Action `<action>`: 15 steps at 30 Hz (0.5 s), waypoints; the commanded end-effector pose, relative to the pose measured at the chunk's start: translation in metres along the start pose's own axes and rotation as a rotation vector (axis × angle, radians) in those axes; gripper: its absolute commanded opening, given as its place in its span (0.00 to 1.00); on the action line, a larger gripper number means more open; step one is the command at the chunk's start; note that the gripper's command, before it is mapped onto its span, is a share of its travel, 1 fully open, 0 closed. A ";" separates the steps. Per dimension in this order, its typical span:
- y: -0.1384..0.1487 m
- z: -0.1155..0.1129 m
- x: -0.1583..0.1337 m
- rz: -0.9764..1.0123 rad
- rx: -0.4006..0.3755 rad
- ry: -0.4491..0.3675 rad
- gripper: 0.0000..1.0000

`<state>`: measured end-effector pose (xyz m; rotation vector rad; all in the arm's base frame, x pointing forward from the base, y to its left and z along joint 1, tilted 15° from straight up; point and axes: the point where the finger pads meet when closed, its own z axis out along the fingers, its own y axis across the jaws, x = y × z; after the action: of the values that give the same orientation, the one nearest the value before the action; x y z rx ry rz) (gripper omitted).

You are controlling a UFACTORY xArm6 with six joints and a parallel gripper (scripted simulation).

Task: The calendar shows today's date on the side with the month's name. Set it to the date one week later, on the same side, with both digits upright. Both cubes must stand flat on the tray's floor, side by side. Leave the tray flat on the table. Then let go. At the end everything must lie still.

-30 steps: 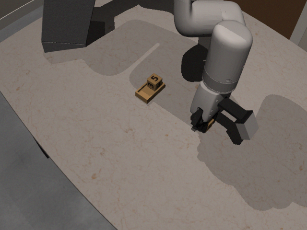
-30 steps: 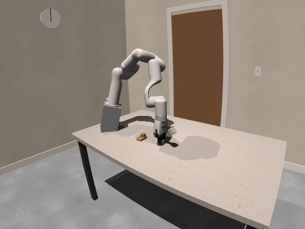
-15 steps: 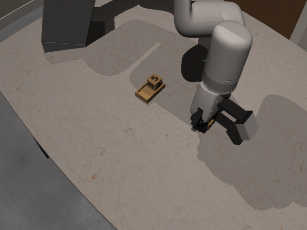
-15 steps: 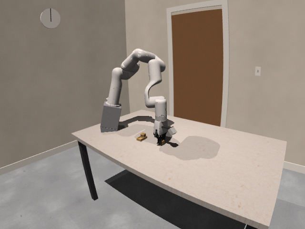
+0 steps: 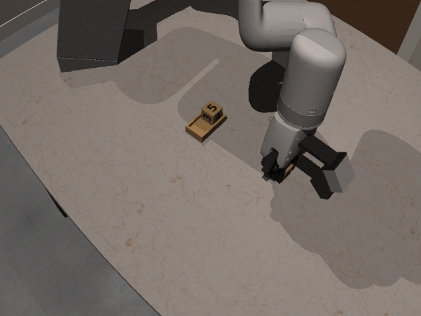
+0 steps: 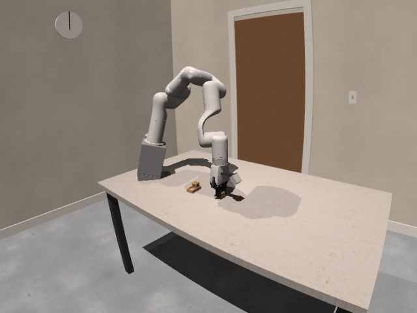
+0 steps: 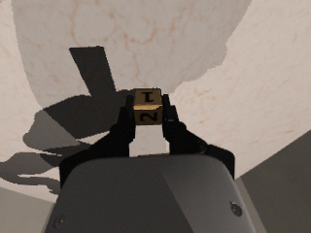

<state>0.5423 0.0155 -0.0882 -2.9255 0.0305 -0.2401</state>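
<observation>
A small wooden tray (image 5: 204,127) lies flat on the table. One wooden cube (image 5: 212,113) stands in the tray's far end with 5 on top and 3 on a side; the near half of the tray is empty. My gripper (image 5: 275,172) is to the right of the tray, low over the table, shut on a second wooden cube (image 7: 148,106). In the wrist view this cube shows a 1 on its far face and a 2 on its near face, the 1 upside down and the 2 on its side. I cannot tell whether the cube touches the table. The tray's month side is not readable.
The arm's grey base block (image 5: 91,32) stands at the table's far left corner. The table's edge (image 5: 68,217) runs along the left front. In the exterior view the tray (image 6: 192,188) and gripper (image 6: 220,193) sit near the table's left part.
</observation>
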 end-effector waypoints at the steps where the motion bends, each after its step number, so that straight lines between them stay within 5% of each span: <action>1: 0.000 -0.001 0.002 0.000 0.000 0.004 0.27; 15: -0.001 -0.001 0.003 0.000 0.000 0.004 0.27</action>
<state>0.5430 0.0158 -0.0881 -2.9255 0.0304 -0.2401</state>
